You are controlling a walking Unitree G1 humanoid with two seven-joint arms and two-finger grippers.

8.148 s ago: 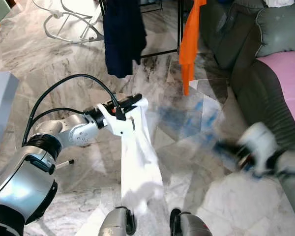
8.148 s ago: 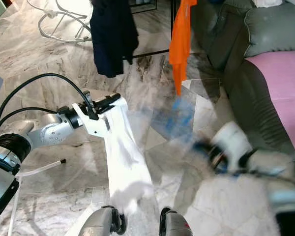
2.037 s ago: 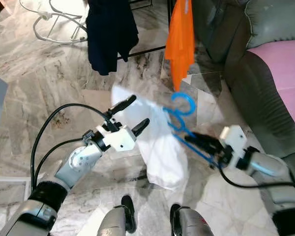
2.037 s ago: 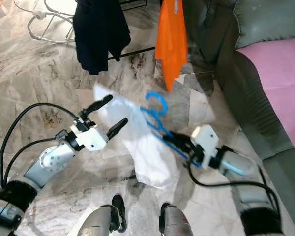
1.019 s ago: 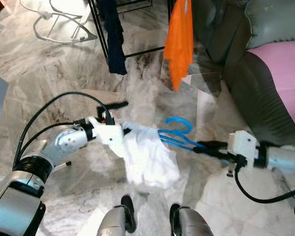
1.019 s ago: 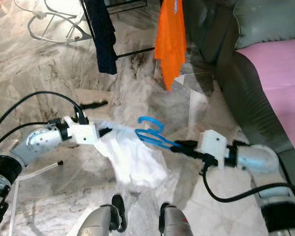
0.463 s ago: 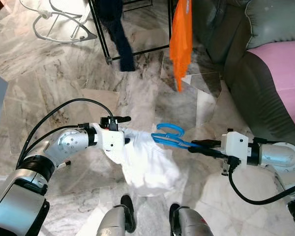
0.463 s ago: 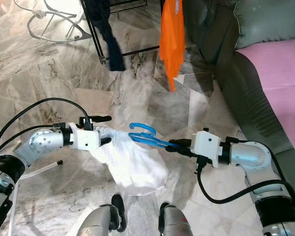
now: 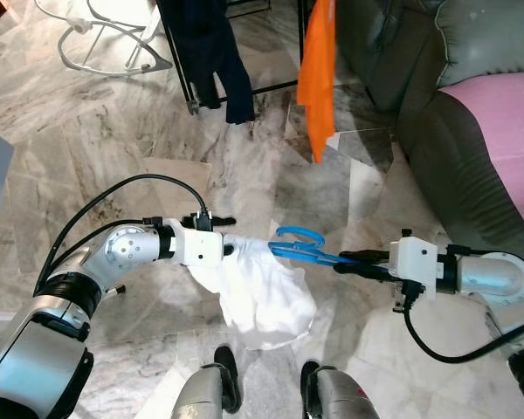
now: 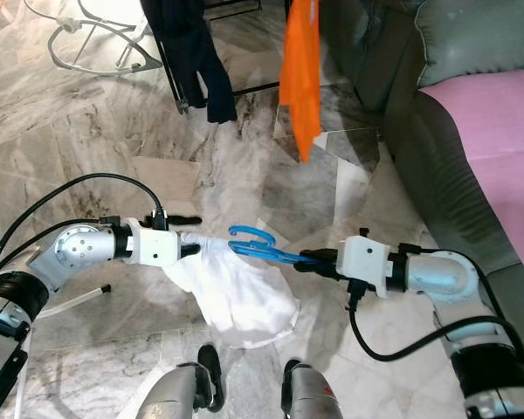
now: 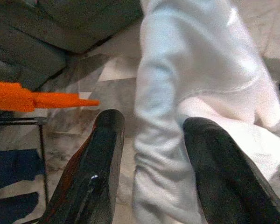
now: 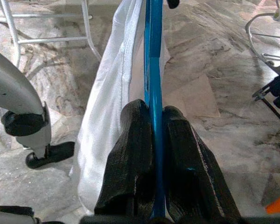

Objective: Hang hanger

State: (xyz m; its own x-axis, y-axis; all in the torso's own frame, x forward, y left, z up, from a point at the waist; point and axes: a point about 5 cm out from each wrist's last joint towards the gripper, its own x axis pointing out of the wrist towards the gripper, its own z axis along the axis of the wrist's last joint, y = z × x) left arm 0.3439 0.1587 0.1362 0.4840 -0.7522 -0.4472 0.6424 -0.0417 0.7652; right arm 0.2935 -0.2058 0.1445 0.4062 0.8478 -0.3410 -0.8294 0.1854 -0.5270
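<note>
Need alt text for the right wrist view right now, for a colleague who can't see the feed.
The right gripper pinches a blue hanger edge-on between its two black fingers. A white garment drapes from the hanger, over a marble floor.

Home: sofa [image 9: 472, 105], marble floor [image 9: 87, 140]

Silver arms [image 9: 122, 253], black cables [image 9: 96, 209], white wrist housings [image 9: 415, 260].
</note>
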